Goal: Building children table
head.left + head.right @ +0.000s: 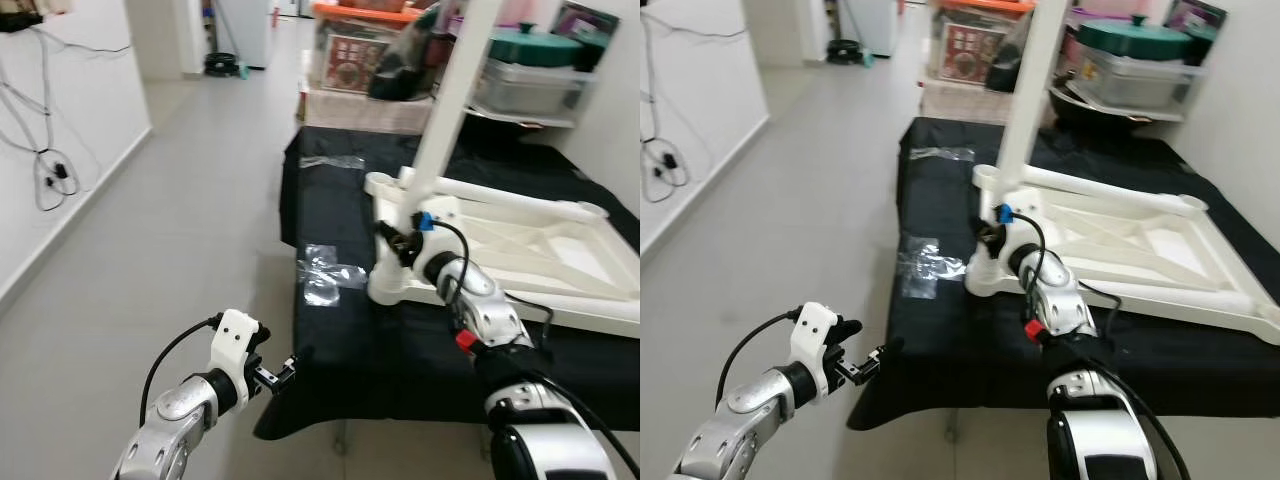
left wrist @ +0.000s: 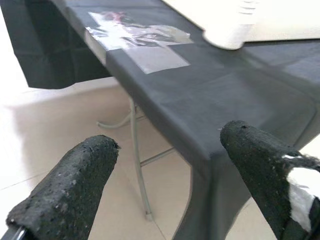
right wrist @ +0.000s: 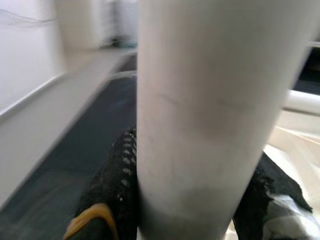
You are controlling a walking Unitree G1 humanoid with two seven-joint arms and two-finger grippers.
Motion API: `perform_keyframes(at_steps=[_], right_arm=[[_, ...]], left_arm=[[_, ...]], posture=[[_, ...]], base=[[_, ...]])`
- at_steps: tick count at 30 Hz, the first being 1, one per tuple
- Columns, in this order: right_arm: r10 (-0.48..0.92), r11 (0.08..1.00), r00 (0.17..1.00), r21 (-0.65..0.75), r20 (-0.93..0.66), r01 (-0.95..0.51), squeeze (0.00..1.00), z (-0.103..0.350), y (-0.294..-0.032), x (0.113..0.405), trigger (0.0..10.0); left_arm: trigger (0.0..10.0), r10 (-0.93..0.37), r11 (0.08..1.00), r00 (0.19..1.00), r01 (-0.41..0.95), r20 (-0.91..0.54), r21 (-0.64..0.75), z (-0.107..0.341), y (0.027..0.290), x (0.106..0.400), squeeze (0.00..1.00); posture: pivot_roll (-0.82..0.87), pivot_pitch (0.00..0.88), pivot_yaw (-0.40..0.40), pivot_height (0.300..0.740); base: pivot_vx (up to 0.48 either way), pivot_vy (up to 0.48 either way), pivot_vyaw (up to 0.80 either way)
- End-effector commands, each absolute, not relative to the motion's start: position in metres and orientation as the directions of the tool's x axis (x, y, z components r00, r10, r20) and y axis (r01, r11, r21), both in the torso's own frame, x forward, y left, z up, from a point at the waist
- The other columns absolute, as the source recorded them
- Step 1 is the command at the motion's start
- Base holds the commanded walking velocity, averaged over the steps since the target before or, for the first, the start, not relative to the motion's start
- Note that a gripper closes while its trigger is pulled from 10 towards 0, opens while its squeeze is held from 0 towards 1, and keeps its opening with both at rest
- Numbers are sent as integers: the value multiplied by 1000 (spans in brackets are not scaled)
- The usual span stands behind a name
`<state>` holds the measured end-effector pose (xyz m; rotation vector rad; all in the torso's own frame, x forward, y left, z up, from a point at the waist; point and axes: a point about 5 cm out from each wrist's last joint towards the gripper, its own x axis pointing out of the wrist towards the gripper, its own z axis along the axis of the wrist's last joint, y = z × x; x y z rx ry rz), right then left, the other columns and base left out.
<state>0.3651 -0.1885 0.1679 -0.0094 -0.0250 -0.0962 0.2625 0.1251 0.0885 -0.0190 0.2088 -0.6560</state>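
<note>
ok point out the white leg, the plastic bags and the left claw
white leg (image 1: 455,90), left eye view, middle of the upright shaft
plastic bags (image 1: 322,272), left eye view, clear wrap on the black cloth
left claw (image 1: 283,371), left eye view, between the fingertips

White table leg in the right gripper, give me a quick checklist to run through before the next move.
1. Right gripper shut on the white cylindrical table leg: ok.
2. Leg standing upright at the corner of the upturned white plastic tabletop: ok.
3. Leg fully seated in its socket: cannot tell.
4. Left gripper open, off the table's black cloth: ok.
5. Clear plastic bags lie apart from the leg: ok.
</note>
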Motion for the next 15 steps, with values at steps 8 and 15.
perform_keyframes(at_steps=[8,15], right_arm=[[-277,960,946,6,168,280,0,195,-173,343,0],[-246,965,944,-31,220,259,0,222,-169,349,10000]], left_arm=[[10000,-614,787,764,613,-197,-75,87,123,262,0],[10000,-612,789,766,610,-196,-79,87,122,262,0]], posture=[[-6,0,-119,740],[-9,0,-128,740]], base=[[0,0,0],[0,0,0]])
